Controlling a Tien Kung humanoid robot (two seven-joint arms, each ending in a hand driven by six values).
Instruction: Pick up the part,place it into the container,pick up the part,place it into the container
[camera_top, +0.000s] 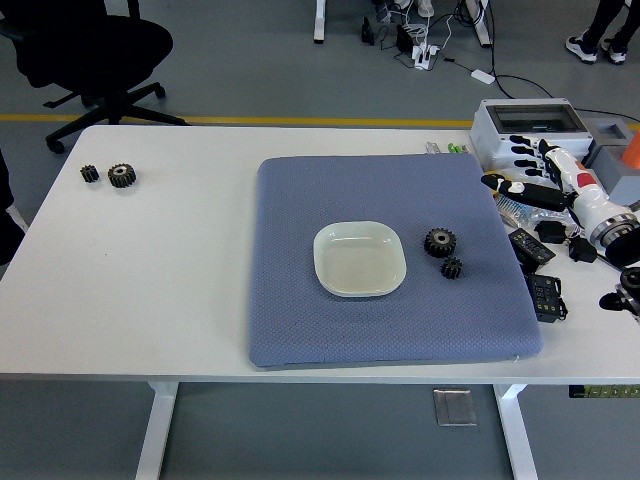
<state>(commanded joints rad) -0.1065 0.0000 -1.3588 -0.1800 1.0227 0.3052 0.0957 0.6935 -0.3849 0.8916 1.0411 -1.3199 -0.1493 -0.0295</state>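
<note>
Leftmost, two small dark metal gears (108, 175) sit side by side on the white table (150, 280). Centred on the blue-grey fabric mat (300, 320) is an empty pale square dish (360, 259), two more dark gears (444, 250) just beside it (touching nothing). At the right edge the white-and-black robot hand (525, 170) rests with fingers relaxed, holding nothing.

Lab/workshop: floor cables (425, 45), office chair (95, 55).
</note>
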